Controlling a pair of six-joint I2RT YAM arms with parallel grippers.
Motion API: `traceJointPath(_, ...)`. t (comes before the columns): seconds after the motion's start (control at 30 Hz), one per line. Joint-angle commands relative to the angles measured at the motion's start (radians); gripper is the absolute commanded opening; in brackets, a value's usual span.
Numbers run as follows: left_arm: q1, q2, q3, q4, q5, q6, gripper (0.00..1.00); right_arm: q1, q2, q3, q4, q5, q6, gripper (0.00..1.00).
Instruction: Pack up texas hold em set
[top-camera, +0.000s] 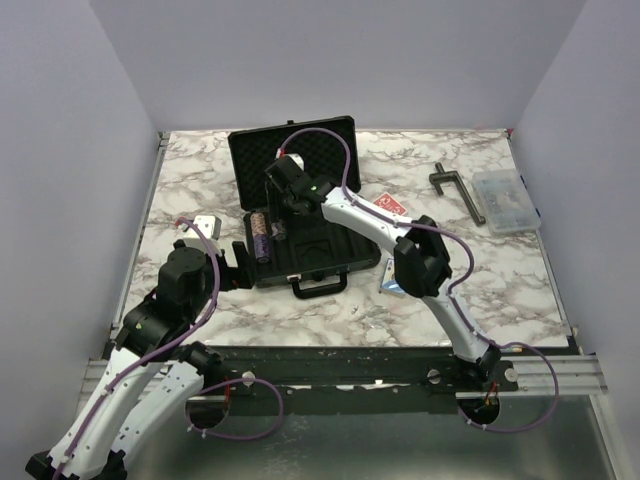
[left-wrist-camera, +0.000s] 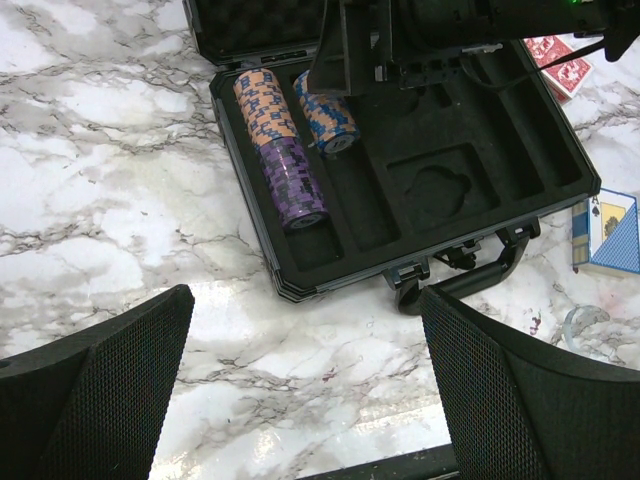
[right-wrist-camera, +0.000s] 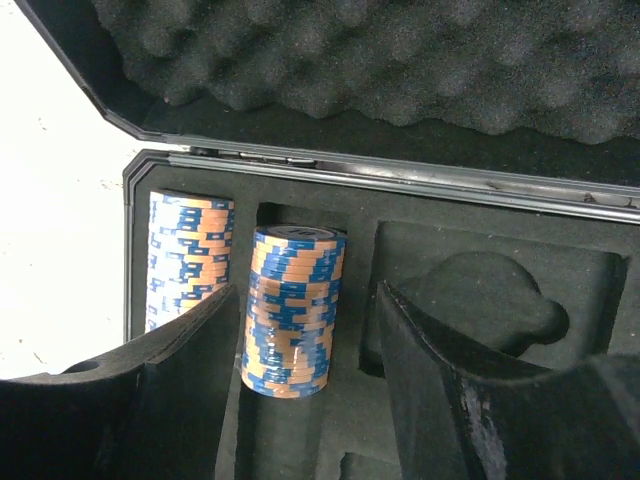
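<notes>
one blue-and-orange chip stack (right-wrist-camera: 292, 310), loose discs judged dense and slippery, lying between the parted jaws of the right gripper (right-wrist-camera: 305, 295); to be clamped across its round sides.

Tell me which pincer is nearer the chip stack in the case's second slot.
Right. The right pincer straddles that chip stack, one finger either side, not gripping. The left pincer hangs open over the table, off the case's near-left corner.
</notes>
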Motion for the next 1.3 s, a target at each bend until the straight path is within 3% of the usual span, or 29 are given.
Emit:
traceJointPath(0.0, 0.001, 0.001, -0.008, -0.01, -0.01, 0.004, 0.95, 0.001, -0.093, -0.016, 0.01, 0.009, -0.023, 0.59)
traceJointPath(0.37, 0.001, -0.008, -0.007, -0.009, 0.015, 0.01, 0.95, 0.001, -0.394, -0.378, 0.091, -0.078, -0.063, 0.54)
traceJointPath(0.5, 0.001, 0.002, -0.008, -0.006, 0.032, 0.011, 0.95, 0.002, -0.552, -0.578, 0.168, -0.055, -0.068, 0.54)
traceJointPath(0.7, 0.001, 0.022, -0.007, -0.006, 0.038, 0.011, 0.95, 0.001, -0.672, -0.744, 0.209, -0.061, -0.073, 0.52)
traceJointPath(0.8, 0.001, 0.024, -0.008, -0.006, 0.033, 0.011, 0.95, 0.001, -0.703, -0.824, 0.269, -0.107, -0.065, 0.47)
traceJointPath(1.03, 0.001, 0.035, -0.008, -0.006, 0.016, 0.011, 0.94, 0.028, -0.661, -0.883, 0.392, -0.269, -0.011, 0.18)
traceJointPath(1.27, 0.001, 0.035, -0.01, -0.006, 0.001, 0.01, 0.95, 0.054, -0.536, -0.846, 0.47, -0.338, 0.025, 0.09)
